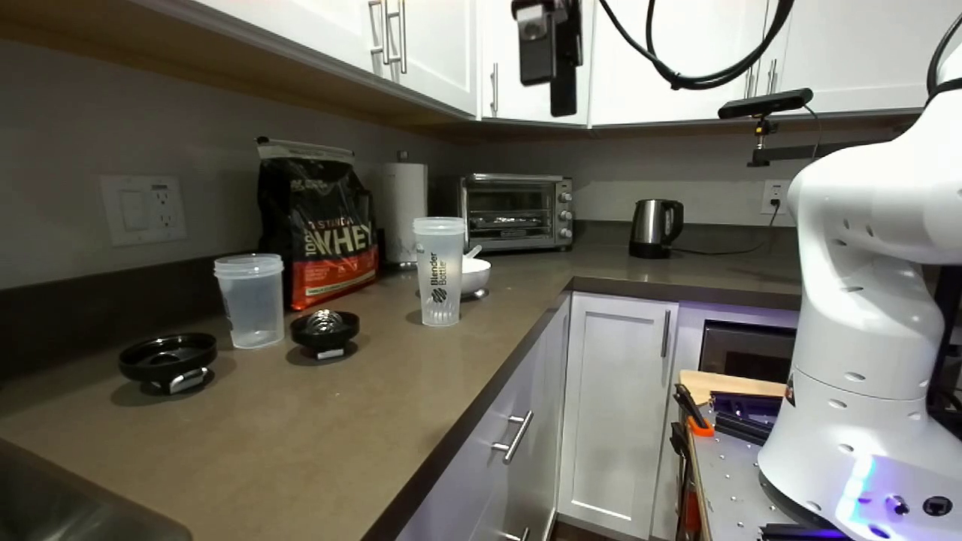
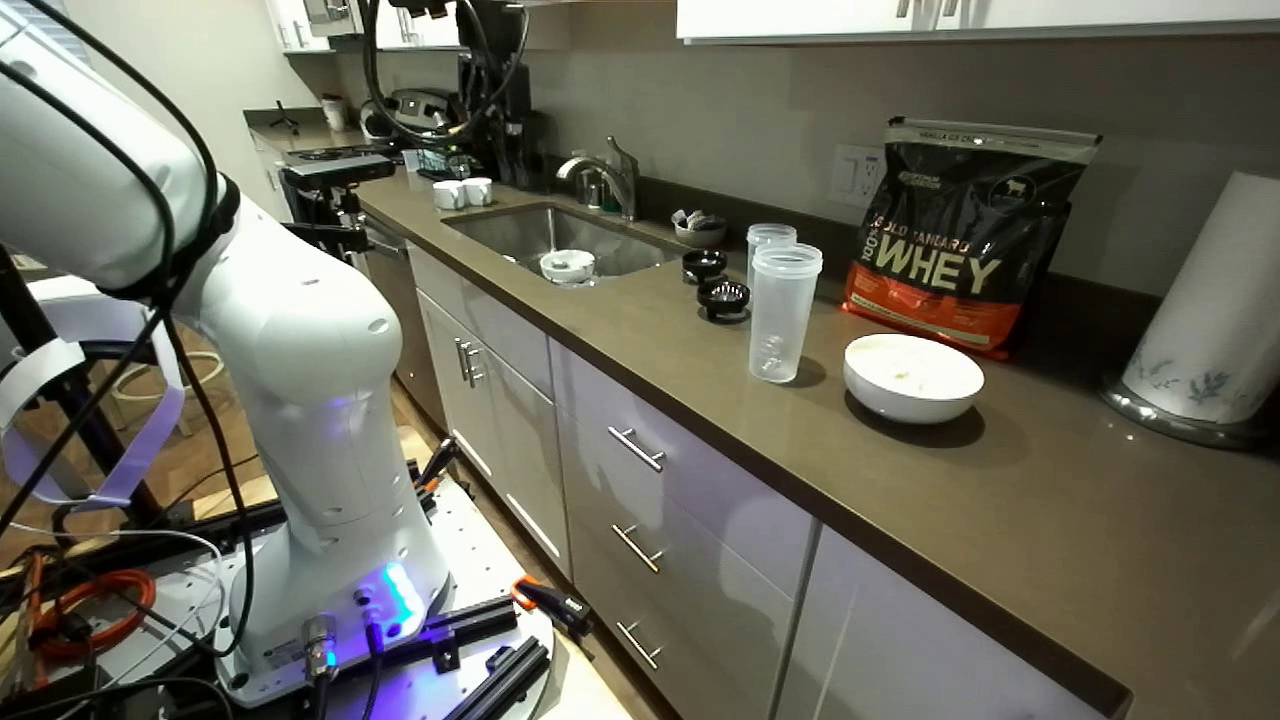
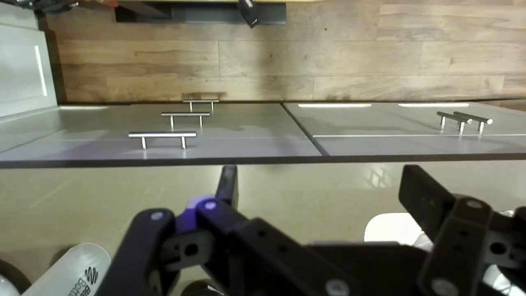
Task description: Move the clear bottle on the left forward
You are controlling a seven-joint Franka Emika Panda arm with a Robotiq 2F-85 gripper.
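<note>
The clear bottle (image 1: 254,304) is a wide frosted cup, upright and without a lid, near the wall on the counter between two black lids. In an exterior view it shows only in part (image 2: 768,234) behind the narrower bottle. It does not show in the wrist view. My gripper (image 3: 320,176) is open and empty, with its two fingers wide apart above the counter. The gripper also shows at the top of an exterior view (image 1: 552,75), high above the counter and apart from the bottle.
A narrower Blender Bottle (image 1: 440,274) stands nearer the counter edge, beside a white bowl (image 2: 912,378). Black lids (image 1: 325,330) (image 1: 168,359) lie beside the clear bottle. A black whey bag (image 1: 319,225) stands behind it. A sink (image 2: 560,240) and upper cabinets (image 1: 436,45) border the space.
</note>
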